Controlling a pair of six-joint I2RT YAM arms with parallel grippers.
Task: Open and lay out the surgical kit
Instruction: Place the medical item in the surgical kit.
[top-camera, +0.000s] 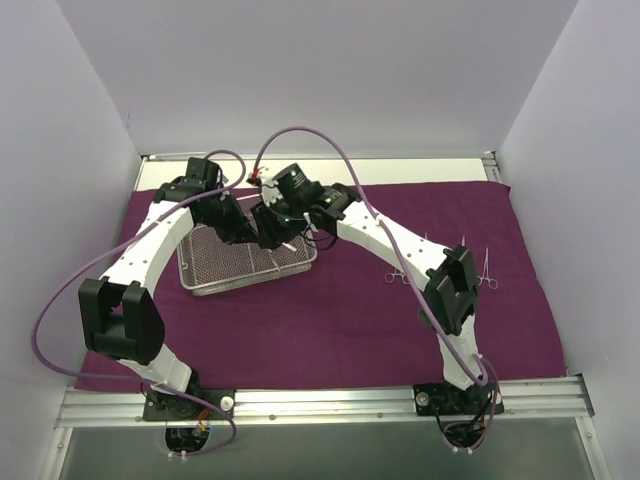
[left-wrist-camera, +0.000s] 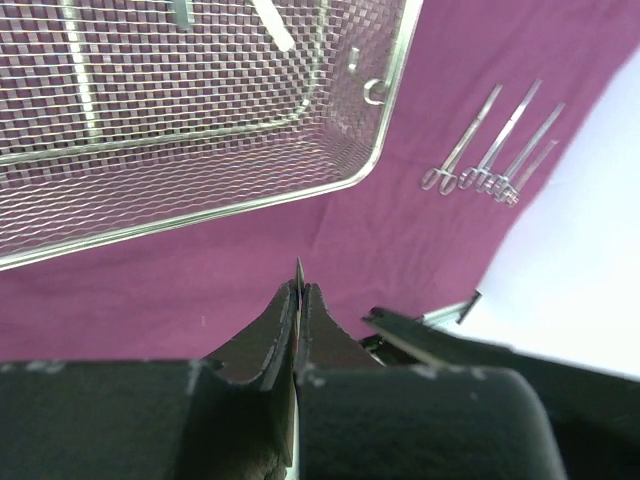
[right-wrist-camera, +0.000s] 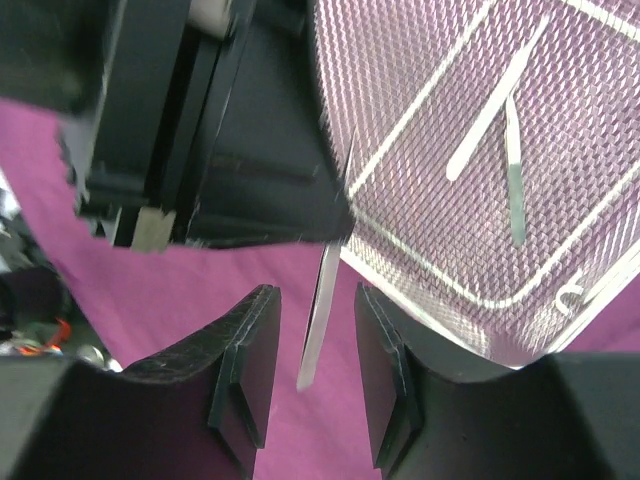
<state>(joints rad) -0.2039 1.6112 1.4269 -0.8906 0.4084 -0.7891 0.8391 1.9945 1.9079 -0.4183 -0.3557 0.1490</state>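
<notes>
The purple cloth lies spread flat over the table. On its left part stands the silver wire-mesh tray, with two slim scalpels lying in it. Both grippers meet above the tray's near right corner. My left gripper is shut on a thin silver scalpel, whose tip pokes out past its fingers. That blade hangs between the fingers of my right gripper, which stands open with a gap on each side. Several scissor-handled forceps lie side by side on the cloth to the right.
White walls enclose the table on the left, back and right. An aluminium rail runs along the near edge by the arm bases. Purple cables loop above both arms. More forceps lie near the right arm's elbow.
</notes>
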